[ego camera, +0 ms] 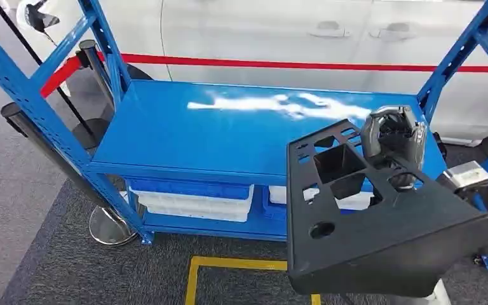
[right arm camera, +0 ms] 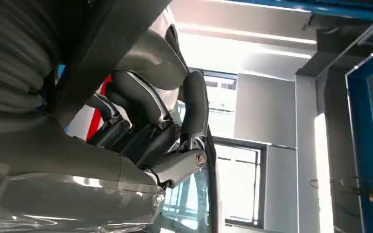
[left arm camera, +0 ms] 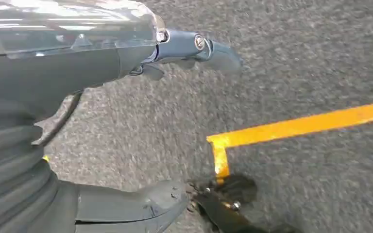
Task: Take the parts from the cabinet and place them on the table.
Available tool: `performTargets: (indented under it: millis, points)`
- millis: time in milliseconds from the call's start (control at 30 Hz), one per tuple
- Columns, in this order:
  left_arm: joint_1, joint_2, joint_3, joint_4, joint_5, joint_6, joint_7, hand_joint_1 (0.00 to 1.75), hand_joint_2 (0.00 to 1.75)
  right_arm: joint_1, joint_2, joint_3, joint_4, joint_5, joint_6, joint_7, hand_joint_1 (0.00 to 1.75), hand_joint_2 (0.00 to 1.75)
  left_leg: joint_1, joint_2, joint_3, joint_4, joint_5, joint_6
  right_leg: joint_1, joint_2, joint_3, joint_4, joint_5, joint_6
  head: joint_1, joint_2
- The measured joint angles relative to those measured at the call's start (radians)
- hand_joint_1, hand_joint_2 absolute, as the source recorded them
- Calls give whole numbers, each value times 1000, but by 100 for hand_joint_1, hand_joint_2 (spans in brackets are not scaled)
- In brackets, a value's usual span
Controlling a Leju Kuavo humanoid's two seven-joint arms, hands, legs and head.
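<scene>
A large black plastic part [ego camera: 381,235] with several cut-out holes hangs tilted in front of the blue table top [ego camera: 216,133], over its right end. My right hand [ego camera: 391,136] grips the part's far edge, fingers curled over it. In the right wrist view the dark fingers [right arm camera: 160,126] wrap around the black part [right arm camera: 107,53], which crosses the frame. My left hand [left arm camera: 175,121] hangs over grey carpet, with its thumb [left arm camera: 141,206] and fingers [left arm camera: 199,48] apart and nothing between them.
The table is a blue steel rack with posts at its corners [ego camera: 108,57]. White and blue bins [ego camera: 190,200] sit on its lower shelf. A white car with a red barrier belt in front of it stands behind. A stanchion base [ego camera: 111,229] and yellow floor tape [ego camera: 229,264] lie in front.
</scene>
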Motion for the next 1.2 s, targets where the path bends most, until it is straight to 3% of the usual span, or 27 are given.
performTargets:
  millis: [67,100,133,167,233,267,300,400,433,467,500,567,600,633,667,733,767,800,833,933,967,1000,1067,1100,1133,1167,1200]
  points:
    - [1,0,-2,0,-1,0,0,0,175,0,0,-3,1,0,0,2,175,175,-3,0,-31,2,22,2,-2,-1,-38,146,-101,8,1,0]
    - [1,0,-3,0,-1,0,0,0,175,0,0,-3,2,0,0,2,175,175,-5,1,-48,4,34,1,-2,-1,-49,210,-119,10,1,0]
    - [2,0,-4,0,-2,0,0,0,175,1,0,-3,4,0,0,3,175,175,-6,1,-65,7,44,-1,-2,-1,-40,235,-100,11,1,0]
    - [2,0,-5,0,-3,0,0,0,175,1,0,-3,5,0,0,3,175,175,-6,1,-80,11,52,-2,-2,-1,-13,216,-65,10,1,0]
    - [2,0,-6,0,-7,0,0,0,175,0,0,-3,5,0,0,5,175,175,-6,1,-106,23,65,-8,-2,-1,97,77,-5,4,1,0]
    - [2,0,-8,0,-7,0,0,0,175,-2,0,-3,5,1,0,5,175,175,-6,1,-114,31,69,-12,-2,-1,160,-10,-16,-1,1,0]
    - [1,0,-8,0,-8,0,0,0,175,-6,0,-2,5,2,1,6,175,175,-12,-1,-125,39,75,-17,7,-1,201,-84,-52,-7,2,0]
    - [3,0,-11,0,-11,0,0,0,175,-9,0,-3,6,4,1,6,175,175,-7,0,-126,29,101,-36,13,0,187,-85,-42,-25,4,0]
    - [7,1,-11,0,-12,0,0,0,175,-8,0,-3,6,5,1,6,175,175,-13,-2,-131,29,106,-44,3,-1,183,-94,-27,-36,4,0]
    - [6,4,-11,0,-13,0,0,0,175,-13,0,-2,7,7,1,6,175,175,-6,-6,-140,47,72,-49,1,-8,174,-95,-15,-43,6,0]
    - [7,4,-11,0,-13,0,0,0,175,-13,0,-2,7,8,1,6,175,175,-5,-6,-158,89,16,-54,0,-8,161,-95,-6,-55,0,0]
    - [8,4,-11,0,-13,-2,-1,0,175,-13,0,-2,7,14,1,6,175,175,0,-5,-201,241,-98,-64,2,-8,133,-93,17,-56,-3,0]
    - [8,4,-11,0,-13,-2,-3,0,175,-13,0,-2,7,17,0,6,175,175,2,-5,-216,313,-123,-68,3,-8,116,-91,28,-55,-4,0]
    - [8,5,-11,0,-13,-2,-3,0,175,-13,0,-2,7,19,0,6,175,175,3,-5,-216,348,-117,-70,3,-8,101,-90,38,-53,-4,0]
    - [8,6,-11,0,-13,-2,-3,0,175,-13,0,-1,7,21,0,6,175,175,4,-5,-193,341,-85,-70,3,-8,85,-86,49,-51,-5,0]
    - [7,8,-11,0,-13,-2,-3,0,175,-13,0,-1,7,22,0,6,175,175,4,-6,-96,218,-19,-65,3,-7,58,-79,65,-45,-5,0]
    - [5,8,-11,0,-13,-2,-3,0,175,-14,0,-1,7,24,0,6,175,175,4,-7,-25,125,-17,-59,3,-7,50,-73,72,-41,-5,0]
    - [3,9,-11,0,-13,-2,-3,0,175,-16,0,-1,7,26,0,7,175,175,-2,-8,34,39,-52,-53,7,-6,41,-68,77,-34,-5,0]
    - [2,10,-11,0,-13,-1,-3,0,175,-20,0,0,7,30,0,9,175,175,-3,-9,42,17,-55,-48,7,-8,40,-67,85,-27,-3,0]
    - [3,11,-11,0,-11,-1,-1,0,175,-34,0,3,7,39,-1,16,175,175,-5,-9,20,14,-33,-29,7,-8,38,-77,113,-6,-3,0]
    - [2,11,-11,0,-12,-1,0,0,175,-36,0,4,8,43,-2,17,175,175,2,-2,12,8,-17,-18,1,-5,31,-72,95,-3,-5,0]
    - [1,11,-11,0,-13,0,1,0,175,-38,0,5,8,45,-3,19,175,175,0,-1,0,8,-4,-8,2,-4,11,-37,37,-1,-2,0]
    - [1,12,-11,0,-14,2,2,0,175,-37,0,6,8,47,-6,21,175,175,-2,0,-34,9,21,-2,0,-4,-34,109,-86,4,2,0]
    - [2,12,-11,0,-15,3,2,0,175,-35,0,6,8,48,-6,21,175,175,-4,0,-51,10,34,-2,0,-4,-48,179,-118,7,2,0]
    - [2,12,-11,0,-15,4,2,0,175,-33,0,6,8,50,-7,21,175,175,-6,0,-68,12,45,-3,0,-4,-51,224,-119,7,3,0]
    - [3,12,-11,0,-15,4,2,0,175,-31,0,6,8,50,-8,21,175,175,-7,0,-84,14,55,-4,0,-4,-37,232,-90,7,3,0]
    - [3,12,-11,0,-15,4,2,0,175,-29,0,6,7,50,-10,20,175,175,-8,0,-101,18,65,-6,1,-4,-3,204,-48,5,2,0]
